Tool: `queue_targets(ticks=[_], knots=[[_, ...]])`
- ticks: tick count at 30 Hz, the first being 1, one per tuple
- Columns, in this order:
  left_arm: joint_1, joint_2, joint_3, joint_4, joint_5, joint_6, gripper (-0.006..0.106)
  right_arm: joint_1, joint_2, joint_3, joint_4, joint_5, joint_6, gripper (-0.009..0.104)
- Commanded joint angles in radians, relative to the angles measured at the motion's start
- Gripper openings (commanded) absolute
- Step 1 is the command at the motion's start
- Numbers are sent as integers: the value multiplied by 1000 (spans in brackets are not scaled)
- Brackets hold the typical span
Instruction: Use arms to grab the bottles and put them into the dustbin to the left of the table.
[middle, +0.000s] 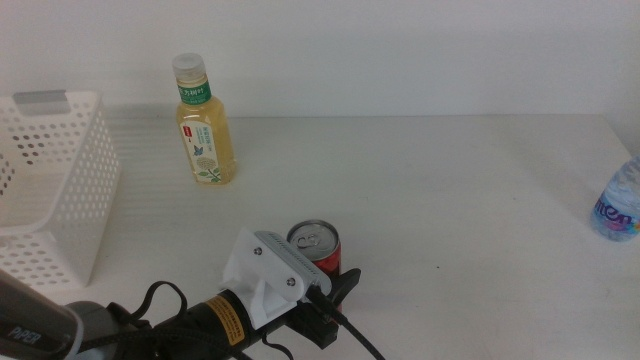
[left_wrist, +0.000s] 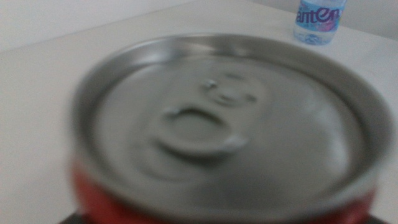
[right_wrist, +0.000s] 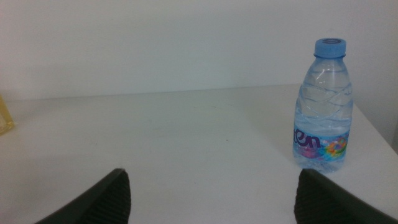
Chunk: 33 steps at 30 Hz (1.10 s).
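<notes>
Standing upright at the near centre of the white table (middle: 450, 190): one slim red can (middle: 316, 250) with a silver top and pull-tab.

Left gripper (middle: 335, 290): enters from the near left, white housing and a black body with a yellow sticker, black cable trailing behind. One dark finger shows in front of the can's lower right side; the white housing hides the rest. The left wrist view is filled by the blurred can top (left_wrist: 224, 124), very close to the lens, with no jaw clearly visible. Whether the fingers press the can or merely flank it cannot be told.

Right gripper (right_wrist: 211, 202): not seen in the middle view. Its own camera shows two dark fingers spread wide with bare tabletop between them, holding nothing.

Yellow-tea bottle (middle: 204, 125): upright at the far left of the table, white cap, green label, just right of the dustbin and apart from it.

Water bottle (middle: 620, 203): small, clear, upright at the right edge of the table, partly cut off by the frame in the middle view. Its blue cap shows in the right wrist view (right_wrist: 323, 106).

Dustbin (middle: 75, 190): white perforated basket at the left edge, grey tab on its far rim; what shows of its inside holds no bottle.
</notes>
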Motion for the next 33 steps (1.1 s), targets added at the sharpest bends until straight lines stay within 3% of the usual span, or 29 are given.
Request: queue_targets(ticks=[1,3,4,13,33], knots=[[-4,-34,-19,-9,-181,-19,41,-5,-27,-7,-5,-77,-6,70],[-4,-34,-19,-16,-181,-19,23,-5,-27,-7,-5,-77,-6,70],[-4,-40,-19,-29,-159,-19,-5,-5,-27,-7,-5,-77,-6,70],[-4,-152,-20,-44,-25,-64,-5,-5,-27,-7,-5,-77,-6,70],[-4,-479,-356,-46,812,-64,-5,-5,-27,-7,-5,-77,-6,70]])
